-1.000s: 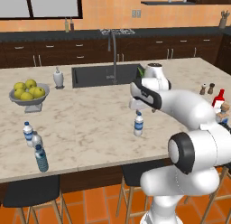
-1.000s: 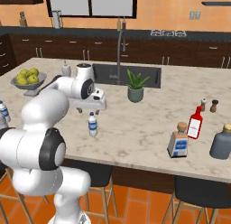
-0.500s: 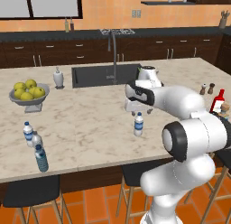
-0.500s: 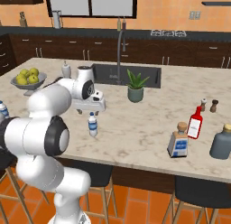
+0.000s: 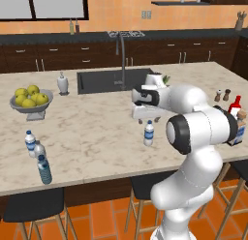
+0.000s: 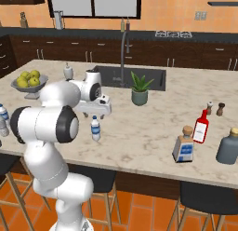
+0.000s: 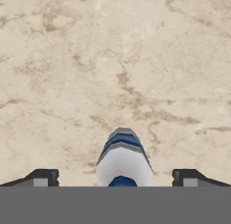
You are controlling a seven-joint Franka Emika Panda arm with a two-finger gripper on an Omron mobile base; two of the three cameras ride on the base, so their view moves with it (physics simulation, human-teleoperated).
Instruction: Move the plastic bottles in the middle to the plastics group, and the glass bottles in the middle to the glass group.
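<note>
A clear plastic bottle [image 5: 149,134] [image 6: 95,128] with a blue cap and blue label stands upright in the middle of the island. My gripper [image 5: 145,120] [image 6: 93,115] hangs just above it, pointing down and open. In the hand view the bottle [image 7: 122,159] shows from above, between the spread fingertips [image 7: 43,178] and untouched. The plastics group [image 5: 36,152] stands near the island's left front edge. On the right, the red bottle [image 6: 201,126] of the glass group has the cork-stoppered glass bottle [image 6: 183,145] close beside it.
A fruit bowl [image 5: 30,104] and soap dispenser [image 5: 62,83] stand at the back left. The sink [image 5: 114,80] with its tap is behind the gripper, and a potted plant [image 6: 139,89] is beside it. Two shakers [image 6: 215,108] and a grey jug [image 6: 228,146] are at the right.
The arm's elbow has swung around, and the hand has shifted slightly left and settled over the bottle. The jaws stayed open and no bottle moved.
</note>
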